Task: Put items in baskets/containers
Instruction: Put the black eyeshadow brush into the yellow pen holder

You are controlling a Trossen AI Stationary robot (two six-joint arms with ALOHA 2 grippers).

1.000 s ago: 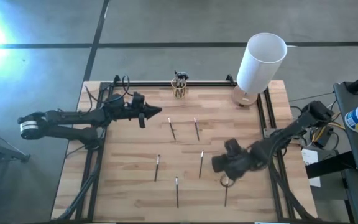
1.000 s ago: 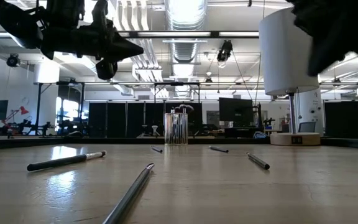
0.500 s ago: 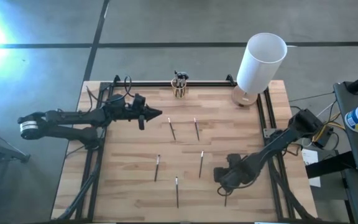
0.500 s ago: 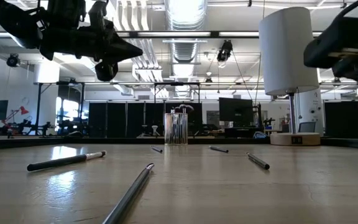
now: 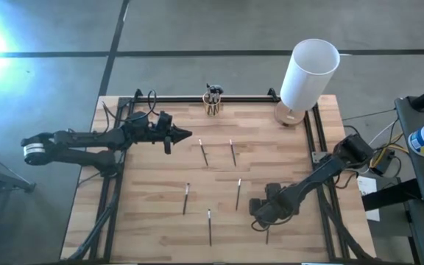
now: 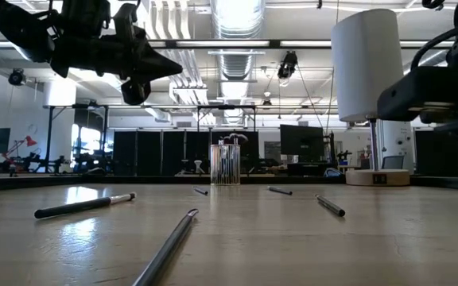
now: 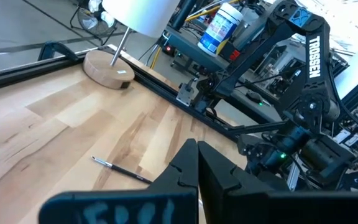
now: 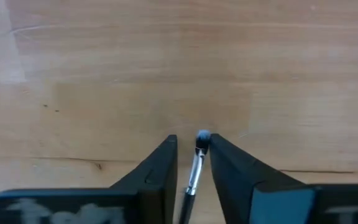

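Observation:
My right gripper (image 8: 192, 149) is open and low over the near right of the table (image 5: 262, 219). Its fingers stand on either side of a thin dark makeup brush (image 8: 196, 163), which lies flat on the wood with its small pale tip (image 8: 202, 135) just past the fingertips. My left gripper (image 5: 186, 134) is shut on nothing and hovers over the far left of the table (image 7: 197, 149). The small gold wire cup (image 5: 213, 104) stands at the far edge with several brushes upright in it. Several more brushes (image 5: 204, 152) (image 5: 238, 193) lie loose on the table.
A tall white cylinder on a wooden base (image 5: 307, 72) stands at the far right corner. Black rails run along the far edge and both sides (image 5: 315, 140). Loose brushes (image 5: 186, 199) (image 5: 210, 225) lie left of my right gripper. Bare wood shows between the two arms.
My right gripper has moved toward the near edge and a little to the left, and has come down close to the table over the near-right brush. My left arm has kept still.

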